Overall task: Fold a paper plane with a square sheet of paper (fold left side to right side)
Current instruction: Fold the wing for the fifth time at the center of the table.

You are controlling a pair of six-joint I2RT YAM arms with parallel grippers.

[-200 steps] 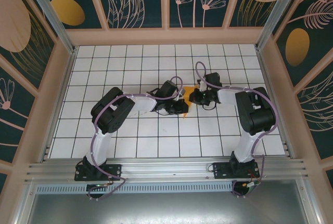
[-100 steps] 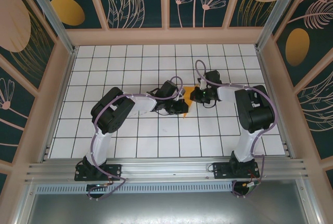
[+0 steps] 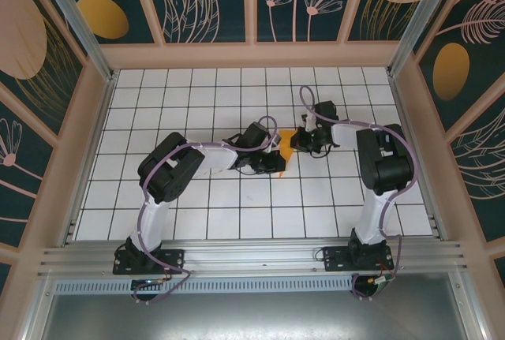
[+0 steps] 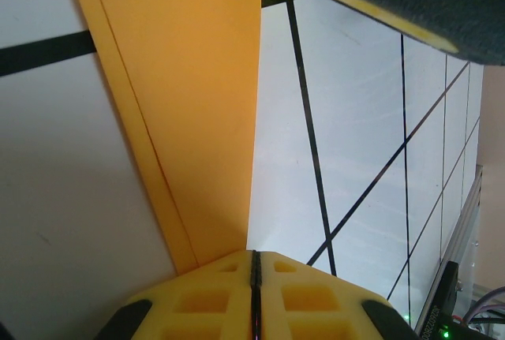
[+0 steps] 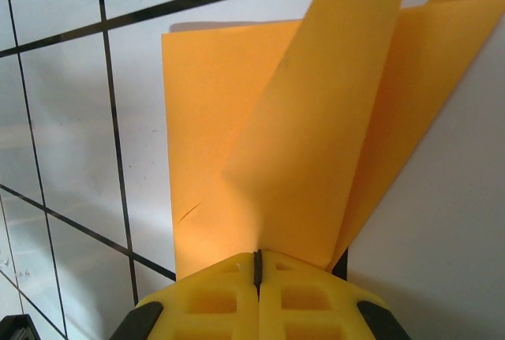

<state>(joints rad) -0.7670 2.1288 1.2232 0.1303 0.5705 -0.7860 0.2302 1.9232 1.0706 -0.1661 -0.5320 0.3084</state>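
The left fingers [image 4: 254, 267] are closed together on the near-left end of the square sheet of paper [image 4: 197, 80], seemingly anchoring it to the worktop [image 3: 197, 95]; pinched or merely pressed, I cannot tell. Just right, the right fingers [image 5: 256, 265] are shut, empty, against the folded paper, probably to crease it. Bare tiles lie all round, but the two wrists crowd each other.

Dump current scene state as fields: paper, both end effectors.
paper: orange paper, partly folded, one flap lifted off the tiled table
left end effector: shut, tips at the paper's narrow end; grip unclear
right end effector: shut, empty, tips against the folded paper
position: mid-table, between the arms
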